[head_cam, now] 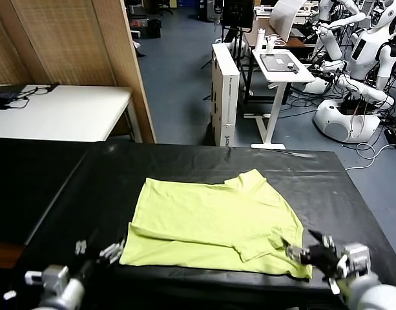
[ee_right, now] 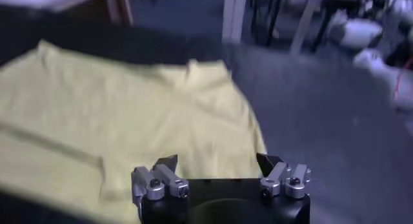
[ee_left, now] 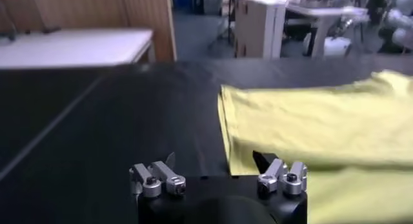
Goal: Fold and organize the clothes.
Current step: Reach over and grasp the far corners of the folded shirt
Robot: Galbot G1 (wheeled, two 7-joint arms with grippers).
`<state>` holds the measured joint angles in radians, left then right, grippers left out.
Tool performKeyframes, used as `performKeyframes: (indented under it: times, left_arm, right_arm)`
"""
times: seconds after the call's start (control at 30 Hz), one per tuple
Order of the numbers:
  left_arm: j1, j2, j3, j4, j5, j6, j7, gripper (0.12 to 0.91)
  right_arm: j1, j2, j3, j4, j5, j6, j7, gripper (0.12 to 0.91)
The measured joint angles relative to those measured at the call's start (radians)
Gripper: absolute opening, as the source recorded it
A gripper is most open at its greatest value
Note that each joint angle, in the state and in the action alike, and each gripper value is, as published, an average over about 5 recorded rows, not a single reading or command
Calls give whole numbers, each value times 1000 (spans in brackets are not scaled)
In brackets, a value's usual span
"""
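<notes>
Hovering low at the near left of the black table [head_cam: 55,194], left gripper [head_cam: 97,248] with fingers spread apart, gripping nothing, pointing toward the shirt's near left corner just beside it. Hovering at the near right edge, right gripper [head_cam: 312,250] likewise spread wide and empty, reaching in over the shirt's near right corner. Lying partly folded across the table's middle toward its near edge, lime T-shirt [head_cam: 214,223], lower part doubled over.

Black worktable [head_cam: 185,161]; white table [head_cam: 62,113] left; wood partition [head_cam: 75,39]; blue-grey floor [head_cam: 178,84]; white desk [head_cam: 281,64].
</notes>
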<state>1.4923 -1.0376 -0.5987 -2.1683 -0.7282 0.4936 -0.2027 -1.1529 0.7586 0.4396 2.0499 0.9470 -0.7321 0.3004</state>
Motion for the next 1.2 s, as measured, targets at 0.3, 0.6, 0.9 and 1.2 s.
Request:
performKeyframes:
  times: [0.3,0.6,0.9,1.2]
  left_arm:
    - [-309,16,96,228,-72,62,26,907]
    - [-541,22,232,423,-103,112,35,907]
    - [-672,6,309,556,-77,119,74,907]
    - [-699,0,350,604,-58,128,90,907]
  right_arm:
    - [296,81,-212,-257,-6,-4,-15,907]
    - [385,129,-272,-401,-49,7,-75,907]
    - [405,167,-286,-450,-66,10,-84,907]
    - [432,184,-308,-481,-88,5,-79,907]
